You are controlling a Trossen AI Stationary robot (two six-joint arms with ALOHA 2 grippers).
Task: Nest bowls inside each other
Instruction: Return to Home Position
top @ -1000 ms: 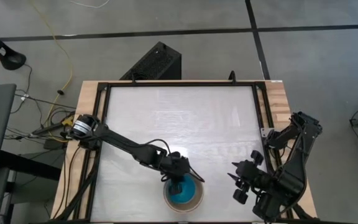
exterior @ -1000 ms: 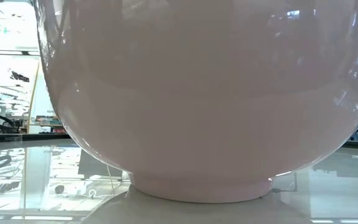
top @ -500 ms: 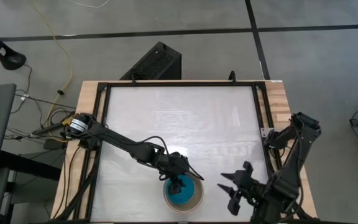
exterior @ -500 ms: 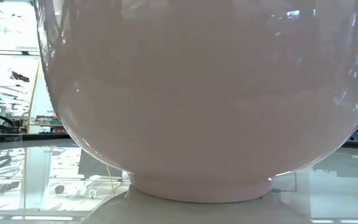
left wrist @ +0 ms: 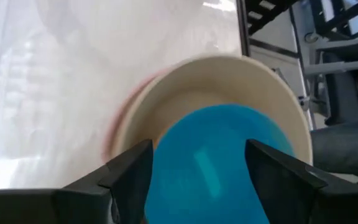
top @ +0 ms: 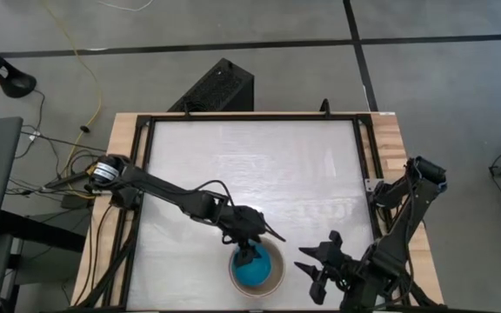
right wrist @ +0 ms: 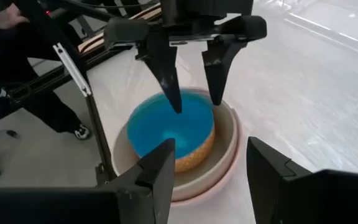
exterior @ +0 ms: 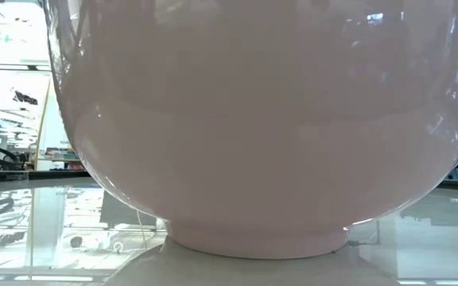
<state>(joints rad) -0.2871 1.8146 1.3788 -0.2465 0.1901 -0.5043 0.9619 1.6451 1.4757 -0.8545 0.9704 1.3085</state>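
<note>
The bowls stand nested in one stack near the table's near edge. A small blue bowl (top: 255, 275) (right wrist: 166, 127) lies innermost, in a cream-white bowl (left wrist: 229, 78). The pink bowl (exterior: 269, 119) is outermost, its foot on the table. My left gripper (top: 249, 254) (left wrist: 197, 177) hangs open just above the blue bowl, fingers pointing down at it. My right gripper (top: 317, 275) (right wrist: 210, 174) is open to the right of the stack, facing it, with nothing between its fingers.
A black frame (top: 365, 165) borders the white table top (top: 250, 165), which stretches bare beyond the stack. A black box (top: 220, 87) stands on the floor past the far edge. A person's leg and shoe (right wrist: 79, 130) show beside the table.
My left gripper has opened, let go of the blue bowl and risen a little above it; the bowl stays in the stack. My right gripper has moved toward the table's left and near edge, closer to the stack, turning as it went.
</note>
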